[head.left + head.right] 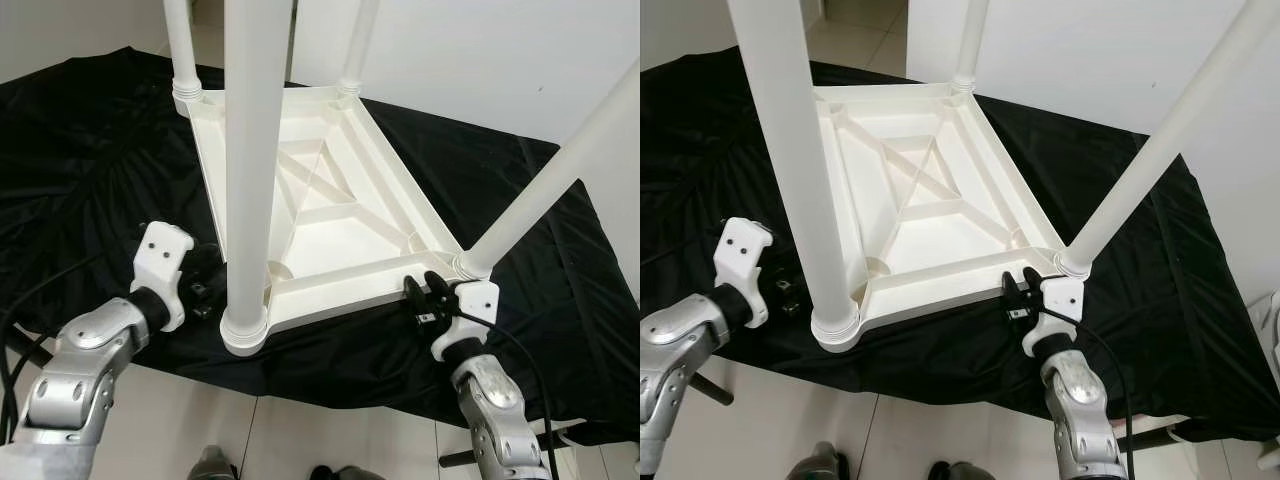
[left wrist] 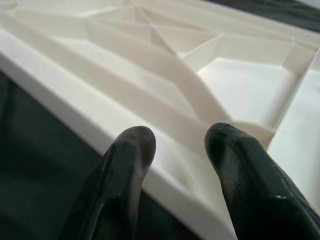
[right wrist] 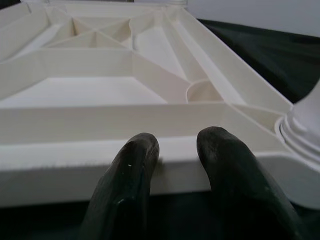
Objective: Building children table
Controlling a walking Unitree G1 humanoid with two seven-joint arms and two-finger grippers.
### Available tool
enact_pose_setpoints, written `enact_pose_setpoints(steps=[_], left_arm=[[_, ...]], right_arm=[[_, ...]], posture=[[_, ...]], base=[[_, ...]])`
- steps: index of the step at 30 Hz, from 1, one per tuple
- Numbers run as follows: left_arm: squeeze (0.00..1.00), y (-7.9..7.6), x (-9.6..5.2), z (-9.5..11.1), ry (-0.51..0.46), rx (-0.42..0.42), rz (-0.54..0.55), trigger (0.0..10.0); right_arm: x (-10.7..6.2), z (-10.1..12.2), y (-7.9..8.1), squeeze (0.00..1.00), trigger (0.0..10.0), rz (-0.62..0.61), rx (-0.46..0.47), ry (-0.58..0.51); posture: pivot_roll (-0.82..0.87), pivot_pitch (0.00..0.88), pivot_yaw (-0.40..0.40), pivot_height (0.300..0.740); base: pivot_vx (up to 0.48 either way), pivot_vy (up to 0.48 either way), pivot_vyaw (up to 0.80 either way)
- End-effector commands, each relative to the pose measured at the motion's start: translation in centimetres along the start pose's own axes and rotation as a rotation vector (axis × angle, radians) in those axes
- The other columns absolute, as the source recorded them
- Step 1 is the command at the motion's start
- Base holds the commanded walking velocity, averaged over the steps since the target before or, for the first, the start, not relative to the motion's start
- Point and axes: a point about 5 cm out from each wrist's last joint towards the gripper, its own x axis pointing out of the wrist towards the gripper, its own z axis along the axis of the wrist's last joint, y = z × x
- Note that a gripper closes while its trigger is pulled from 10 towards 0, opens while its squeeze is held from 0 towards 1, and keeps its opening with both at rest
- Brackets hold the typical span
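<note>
A white plastic children's table [image 1: 330, 200] lies upside down on a black cloth [image 1: 90, 170], ribbed underside facing up and four white legs rising from its corners. The cloth is spread over a raised work surface above a pale tiled floor [image 1: 300, 440], and a white wall [image 1: 480, 50] stands beyond the table's far side.

Taking the table as the landmark: the nearest leg [image 1: 255, 150] stands at its near left corner, a second leg [image 1: 560, 170] slants up from the near right corner, and two more, [image 1: 182, 45] and [image 1: 358, 45], stand at the far corners.

The left gripper [image 1: 205, 290] sits just beside the table's left edge, close to the nearest leg's base. In the left wrist view its two black fingers [image 2: 125, 165] are spread apart, with the table's rim running under the gap between them.

The right gripper [image 1: 428, 295] is at the table's near edge, just beside the near right leg's collar. In the right wrist view its fingers [image 3: 135, 165] are slightly parted, tips against the rim, holding nothing
</note>
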Motion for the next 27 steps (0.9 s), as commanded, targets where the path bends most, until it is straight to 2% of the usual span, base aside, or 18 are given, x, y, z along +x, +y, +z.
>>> enact_pose_setpoints(steps=[1,7,15,27], left_arm=[[0.00,-0.3,0.6,0.0,-0.009,-0.001,0.017,10.0],[0.00,-1.2,1.3,1.1,-0.060,-0.012,-0.035,10.0],[0.00,-2.1,1.6,1.9,-0.095,-0.021,-0.096,10.0],[0.00,-3.2,1.5,2.2,-0.095,-0.006,-0.188,10.0]], right_arm=[[-0.8,-0.4,-0.5,0.00,10.0,-0.028,-0.013,0.039],[-2.2,-1.3,-0.7,0.00,10.0,-0.069,-0.034,0.106],[-3.0,-1.8,-0.4,0.00,10.0,-0.084,-0.019,0.147],[-1.1,-2.3,-0.7,0.00,10.0,-0.069,-0.012,0.171]], posture=[[0.16,0.099,-0.111,0.740],[0.16,0.098,-0.115,0.740],[0.15,0.093,-0.117,0.740],[0.16,0.101,-0.112,0.740]], base=[[0.000,0.000,0.00],[0.000,0.000,0.00],[0.000,0.000,0.00],[0.000,0.000,0.00]])
